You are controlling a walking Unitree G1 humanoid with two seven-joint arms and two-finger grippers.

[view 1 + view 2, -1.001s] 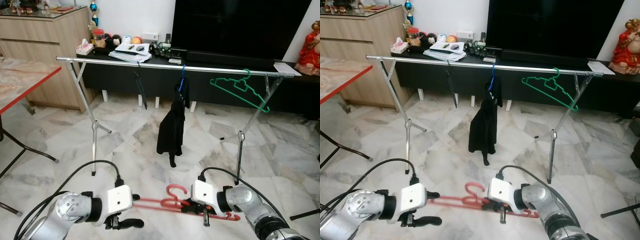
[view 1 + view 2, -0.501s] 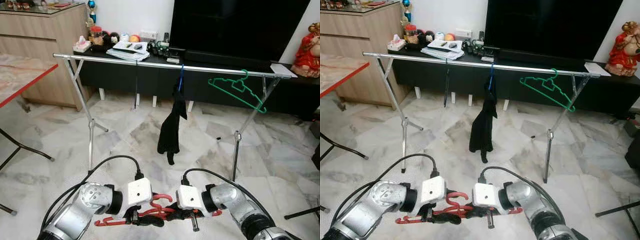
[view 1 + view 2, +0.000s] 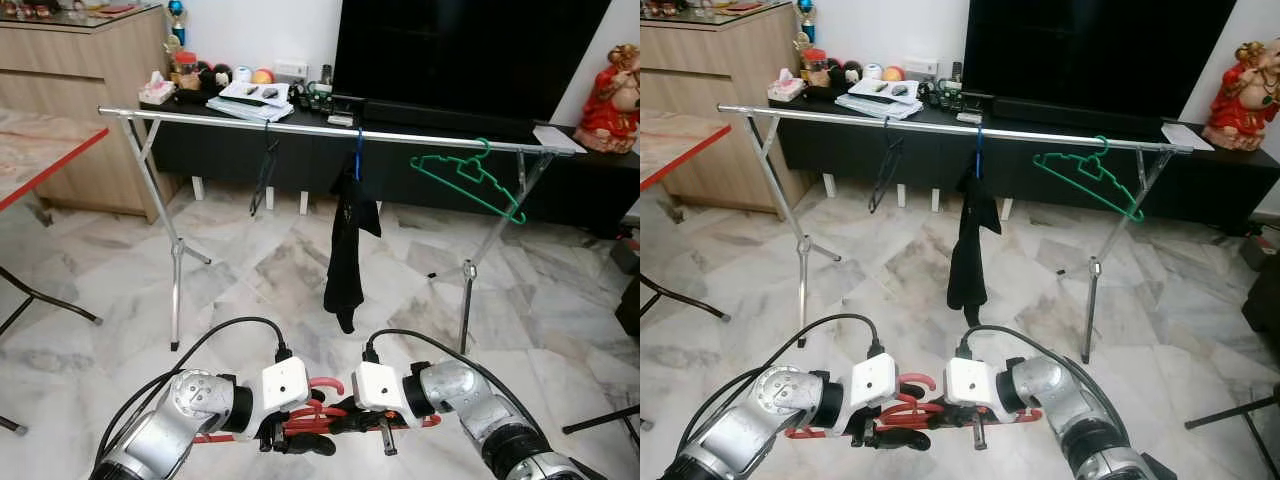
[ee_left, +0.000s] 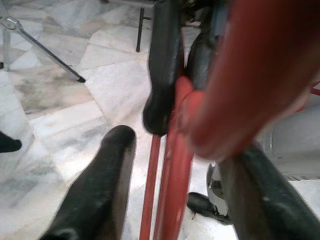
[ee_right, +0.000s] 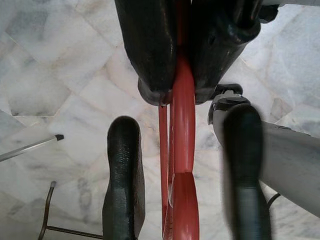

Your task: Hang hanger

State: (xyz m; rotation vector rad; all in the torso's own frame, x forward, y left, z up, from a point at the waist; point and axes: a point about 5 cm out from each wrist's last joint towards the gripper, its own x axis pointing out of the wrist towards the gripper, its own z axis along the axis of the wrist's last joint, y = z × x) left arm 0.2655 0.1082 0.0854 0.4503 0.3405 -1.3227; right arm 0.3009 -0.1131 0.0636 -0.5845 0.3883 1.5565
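Marble floor [image 3: 250, 290] | red hanger [image 3: 305, 418] horizontal, hook up | left end effector [image 3: 290, 440] spread | right end effector [image 3: 350, 420] pinching it

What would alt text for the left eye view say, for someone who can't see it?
Two silver robot arms meet low in front, the left gripper and right gripper both at a red hanger. Beyond them a metal clothes rail carries a black garment and a green hanger.
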